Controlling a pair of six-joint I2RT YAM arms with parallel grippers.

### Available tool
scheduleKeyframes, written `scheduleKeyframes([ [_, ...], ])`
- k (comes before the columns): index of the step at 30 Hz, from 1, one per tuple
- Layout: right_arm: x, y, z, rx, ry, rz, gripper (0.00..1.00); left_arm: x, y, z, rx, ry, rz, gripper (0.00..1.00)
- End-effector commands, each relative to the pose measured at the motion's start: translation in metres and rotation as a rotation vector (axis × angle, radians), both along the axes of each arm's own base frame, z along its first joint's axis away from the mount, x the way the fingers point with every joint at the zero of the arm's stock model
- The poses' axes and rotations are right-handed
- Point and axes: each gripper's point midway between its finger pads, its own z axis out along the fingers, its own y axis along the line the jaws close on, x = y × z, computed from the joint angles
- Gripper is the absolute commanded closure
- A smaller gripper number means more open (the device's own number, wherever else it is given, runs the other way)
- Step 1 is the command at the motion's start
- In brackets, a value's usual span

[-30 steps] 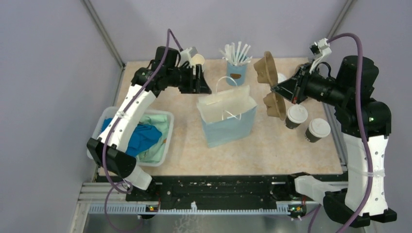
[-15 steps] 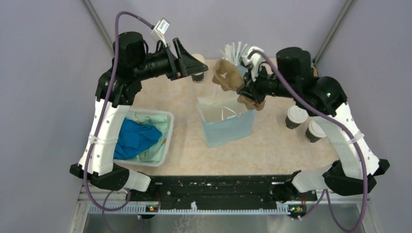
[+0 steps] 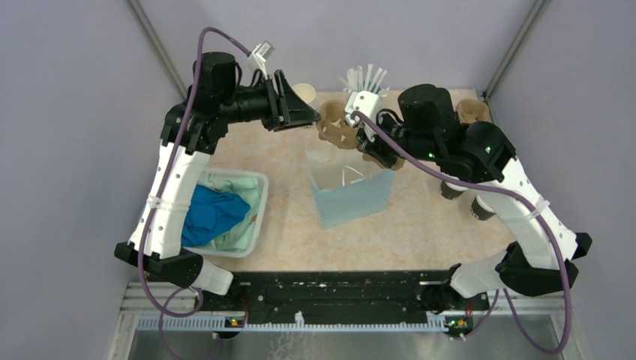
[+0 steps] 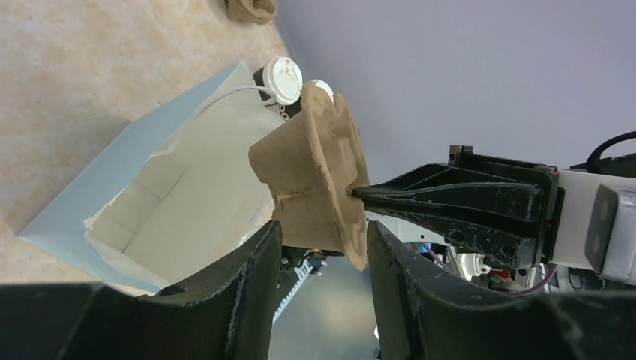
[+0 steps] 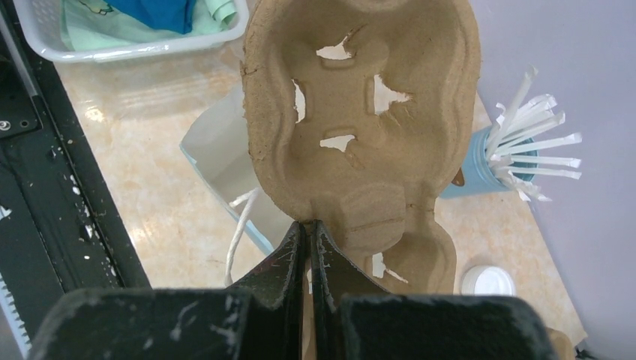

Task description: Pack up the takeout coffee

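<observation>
Right claw [image 5: 309, 225]: pinched shut on the edge of the cardboard cup tray [image 5: 360, 112], which hangs tilted above the open blue paper bag [image 3: 352, 196] in the middle of the counter [image 3: 277, 172]. Left claw [image 4: 324, 231]: fingers partly apart, level with the tray's lower edge; contact with it cannot be determined. The lidded coffee cup [image 4: 286, 73] and a second lidded cup [image 4: 321, 88] stand on the counter to the right of the bag, outside it. From above, the right arm largely hides both.
</observation>
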Motion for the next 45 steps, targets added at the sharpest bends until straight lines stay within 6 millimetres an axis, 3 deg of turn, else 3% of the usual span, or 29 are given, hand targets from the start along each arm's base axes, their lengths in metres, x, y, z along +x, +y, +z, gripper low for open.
scheduleKeyframes([
  [1, -0.001, 0.002, 0.020, 0.027, -0.065, 0.011, 1.00, -0.001, -0.005, -0.002, -0.028, 0.021, -0.033, 0.48],
  [13, -0.004, 0.014, 0.011, -0.009, -0.062, 0.038, 1.00, 0.001, -0.011, -0.008, -0.066, 0.062, -0.046, 0.72],
  [20, 0.004, 0.007, 0.011, -0.008, -0.062, -0.046, 1.00, 0.002, -0.011, -0.002, -0.075, 0.028, -0.047, 1.00],
  [21, 0.006, 0.005, 0.014, 0.007, -0.058, -0.076, 0.96, 0.003, -0.010, 0.000, -0.075, 0.014, -0.037, 1.00],
  [24, 0.009, -0.007, 0.025, 0.106, -0.028, -0.207, 0.54, 0.006, -0.006, 0.009, -0.084, -0.049, -0.007, 1.00],
  [26, 0.008, -0.016, 0.040, 0.243, 0.027, -0.294, 0.38, 0.008, -0.001, 0.017, -0.102, -0.092, 0.019, 1.00],
  [28, 0.007, -0.028, 0.058, 0.422, 0.100, -0.372, 0.26, 0.009, 0.003, 0.024, -0.130, -0.130, 0.041, 1.00],
  [31, 0.005, -0.057, 0.083, 0.664, 0.212, -0.474, 0.21, 0.012, 0.009, 0.028, -0.158, -0.156, 0.073, 1.00],
  [34, 0.016, -0.080, 0.085, 0.786, 0.351, -0.535, 0.22, 0.013, 0.015, 0.029, -0.165, -0.163, 0.100, 1.00],
  [36, 0.018, -0.082, 0.085, 0.861, 0.481, -0.484, 0.25, 0.013, 0.020, 0.032, -0.172, -0.171, 0.122, 1.00],
  [40, 0.022, -0.084, 0.087, 1.030, 0.665, -0.375, 0.30, 0.014, 0.027, 0.034, -0.195, -0.172, 0.178, 1.00],
  [45, 0.021, -0.072, 0.076, 1.143, 0.798, -0.255, 0.36, 0.012, 0.026, 0.031, -0.241, -0.152, 0.177, 1.00],
])
